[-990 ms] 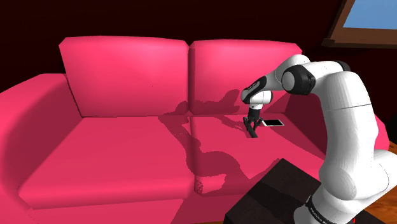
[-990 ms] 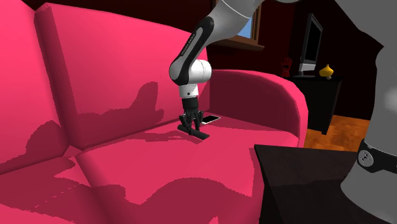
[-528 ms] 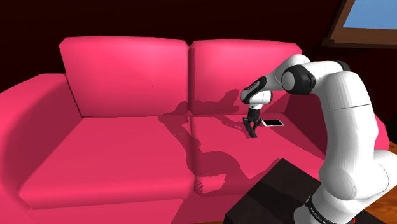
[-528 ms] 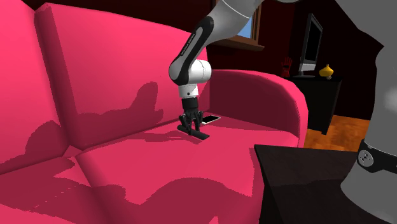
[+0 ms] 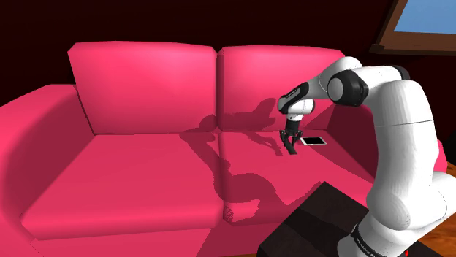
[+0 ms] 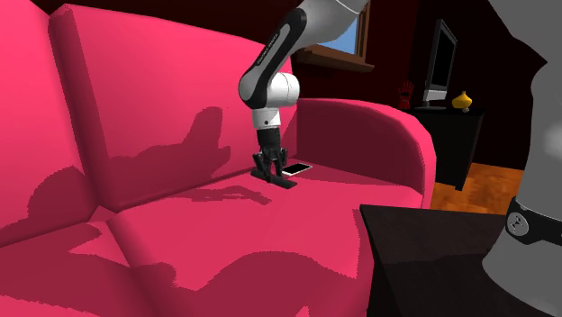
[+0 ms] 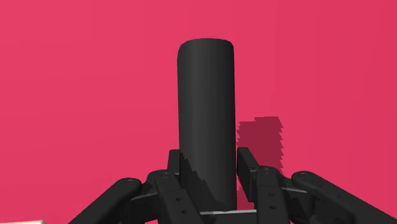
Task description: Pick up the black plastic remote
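1. the gripper [image 6: 270, 173] hangs fingers-down over the right-hand seat cushion of the pink sofa [image 5: 146, 168], close to its backrest.
2. the fingers [image 7: 180, 170] are drawn in narrow, and between them sits the remote [image 7: 205, 121], clamped on both long sides.
3. wrist view: the remote is a dark, round-ended bar running straight out from between the two pads. one finger presses each flank and no gap shows.
4. second exterior view: the remote [image 6: 281, 178] pokes out below the fingertips, lying roughly level and crosswise to the gripper.
5. it sits very low over the cushion; whether it touches the fabric, i can't tell.
6. a jagged shadow falls on the sofa [image 7: 76, 76] just beside the remote.
7. shoulder view: the gripper [image 5: 290, 139] and remote [image 5: 292, 149] read as one dark shape under the white wrist.
8. a phone [image 5: 314, 141] lies flat on the same cushion, near the remote but apart from it, toward the sofa's armrest.
9. from the second exterior view the phone [image 6: 298, 168] sits just behind the gripper, dark screen up.
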Available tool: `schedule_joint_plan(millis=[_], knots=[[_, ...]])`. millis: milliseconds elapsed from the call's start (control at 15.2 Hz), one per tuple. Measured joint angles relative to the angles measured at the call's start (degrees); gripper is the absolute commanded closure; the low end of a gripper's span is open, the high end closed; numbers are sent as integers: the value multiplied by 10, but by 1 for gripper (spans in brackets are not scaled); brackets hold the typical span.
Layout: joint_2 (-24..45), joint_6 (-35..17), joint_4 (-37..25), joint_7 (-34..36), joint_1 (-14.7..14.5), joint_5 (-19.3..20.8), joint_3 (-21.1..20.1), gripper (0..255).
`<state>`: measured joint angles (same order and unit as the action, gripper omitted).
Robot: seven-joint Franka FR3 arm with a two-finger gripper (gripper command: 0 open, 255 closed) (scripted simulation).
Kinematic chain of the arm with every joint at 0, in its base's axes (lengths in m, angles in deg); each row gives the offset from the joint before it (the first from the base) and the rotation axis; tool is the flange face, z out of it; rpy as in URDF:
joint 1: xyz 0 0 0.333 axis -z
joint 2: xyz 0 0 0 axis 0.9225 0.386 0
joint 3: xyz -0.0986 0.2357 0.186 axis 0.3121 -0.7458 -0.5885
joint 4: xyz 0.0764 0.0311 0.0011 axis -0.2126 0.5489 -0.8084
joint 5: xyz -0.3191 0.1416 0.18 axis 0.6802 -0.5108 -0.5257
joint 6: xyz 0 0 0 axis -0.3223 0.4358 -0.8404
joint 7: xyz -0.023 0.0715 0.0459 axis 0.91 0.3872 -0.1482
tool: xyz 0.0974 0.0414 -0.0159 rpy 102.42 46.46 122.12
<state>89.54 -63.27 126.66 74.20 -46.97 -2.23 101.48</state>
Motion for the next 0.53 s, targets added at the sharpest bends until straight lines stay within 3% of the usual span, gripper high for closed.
schedule_joint_plan(millis=[528], knots=[[-39, 41, -3, 7, -4, 10, 7, 255]])
